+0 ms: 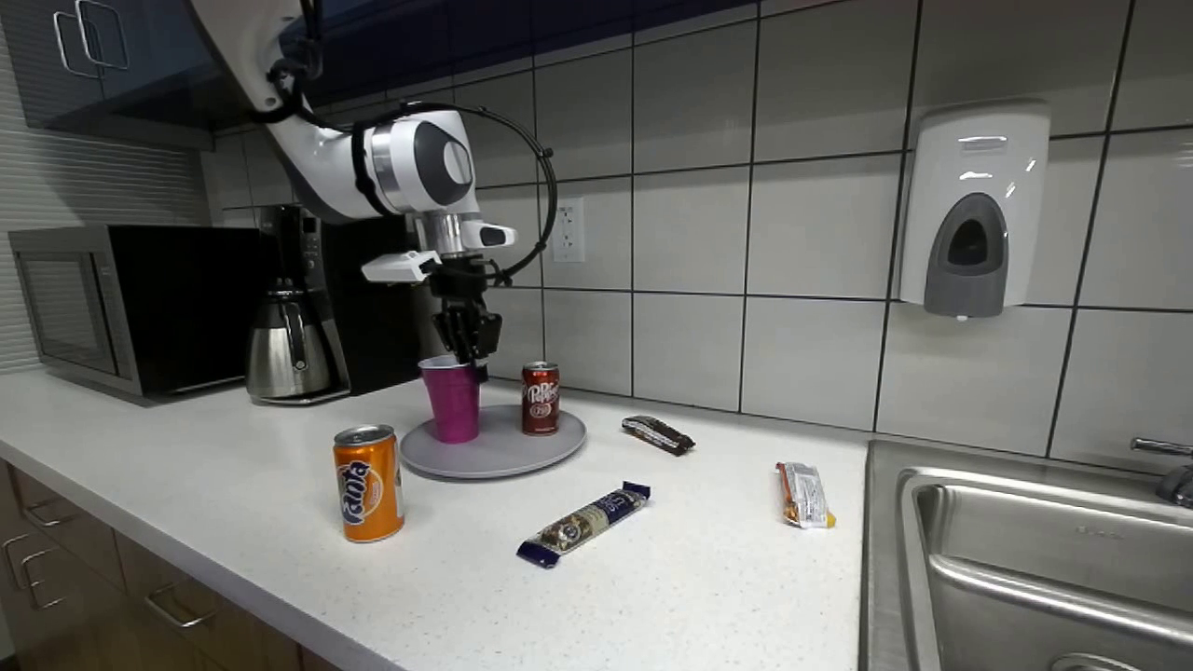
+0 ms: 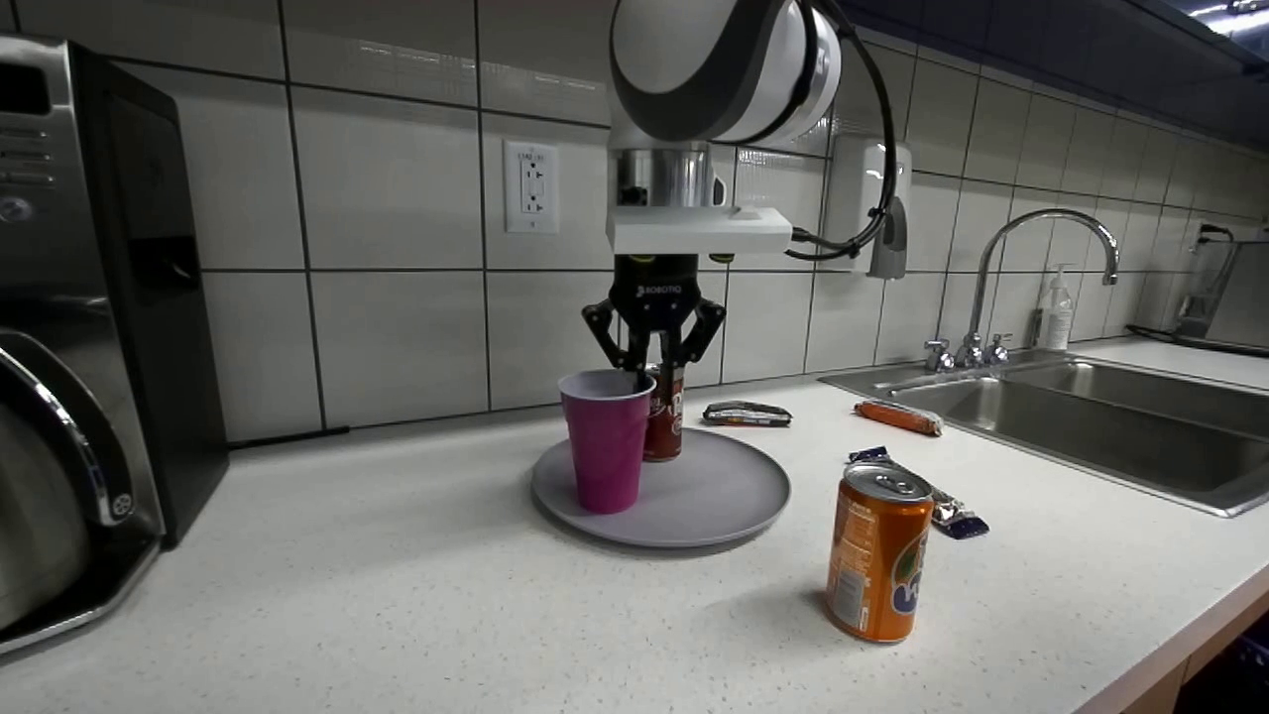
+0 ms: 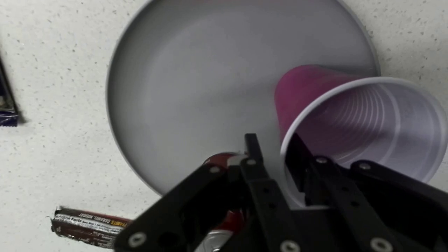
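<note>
The pincer [image 3: 273, 141] straddles the rim of the pink cup [image 2: 607, 456], fingers parted, nothing clenched: one inside, one outside! The cup stands on the grey plate [image 1: 513, 452], sharing it with a red soda can [image 1: 541, 401]. Beyond, an orange Fanta can [image 1: 369, 485] stands and three wrapped bars [image 1: 585, 525] lie on the counter [image 1: 718, 578].

Light subdued, cool grey. Bright ceiling lamp [image 2: 1237, 20] at the top right corner of an exterior view. Soft shadow left of the orange can [image 2: 877, 555] there. Small glare patches on the soap dispenser [image 1: 974, 207]. Wrist view: gripper [image 3: 273, 147] near-black, soft-edged, low detail; faint shadow band across the plate [image 3: 196, 70].
</note>
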`<state>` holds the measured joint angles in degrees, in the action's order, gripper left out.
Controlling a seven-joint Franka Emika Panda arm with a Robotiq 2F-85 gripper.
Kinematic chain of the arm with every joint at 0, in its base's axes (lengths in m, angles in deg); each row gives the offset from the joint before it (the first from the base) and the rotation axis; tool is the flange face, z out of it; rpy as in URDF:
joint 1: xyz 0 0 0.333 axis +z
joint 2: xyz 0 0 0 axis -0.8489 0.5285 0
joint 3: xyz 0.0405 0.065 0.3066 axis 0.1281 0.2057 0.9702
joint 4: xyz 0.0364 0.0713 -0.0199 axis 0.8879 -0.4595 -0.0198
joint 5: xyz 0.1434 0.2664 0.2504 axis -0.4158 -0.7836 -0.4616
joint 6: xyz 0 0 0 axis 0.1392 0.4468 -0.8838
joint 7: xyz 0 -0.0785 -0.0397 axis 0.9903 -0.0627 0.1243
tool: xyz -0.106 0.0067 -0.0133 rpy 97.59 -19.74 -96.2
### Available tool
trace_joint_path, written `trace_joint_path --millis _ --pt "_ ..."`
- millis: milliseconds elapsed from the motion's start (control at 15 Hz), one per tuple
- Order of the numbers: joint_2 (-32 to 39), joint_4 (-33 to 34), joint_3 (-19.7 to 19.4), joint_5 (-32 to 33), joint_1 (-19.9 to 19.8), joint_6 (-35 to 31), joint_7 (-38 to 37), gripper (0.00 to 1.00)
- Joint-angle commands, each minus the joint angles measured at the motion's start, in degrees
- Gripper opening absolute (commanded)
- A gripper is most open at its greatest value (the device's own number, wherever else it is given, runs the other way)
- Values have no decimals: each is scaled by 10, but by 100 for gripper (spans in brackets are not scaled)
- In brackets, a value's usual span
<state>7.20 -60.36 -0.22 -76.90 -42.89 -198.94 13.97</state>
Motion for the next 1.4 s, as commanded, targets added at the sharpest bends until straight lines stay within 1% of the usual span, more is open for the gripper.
trace_joint_path --millis 0,467,800,1133,1333 --pt "-4 13 -7 0 13 27 -14 0" --pt "-28 1 -3 3 26 25 -24 1" --pt "-63 -22 1 3 32 24 -35 1" --pt "-114 -66 16 0 35 33 -43 1" --pt "-148 -101 33 -5 35 36 -45 1"
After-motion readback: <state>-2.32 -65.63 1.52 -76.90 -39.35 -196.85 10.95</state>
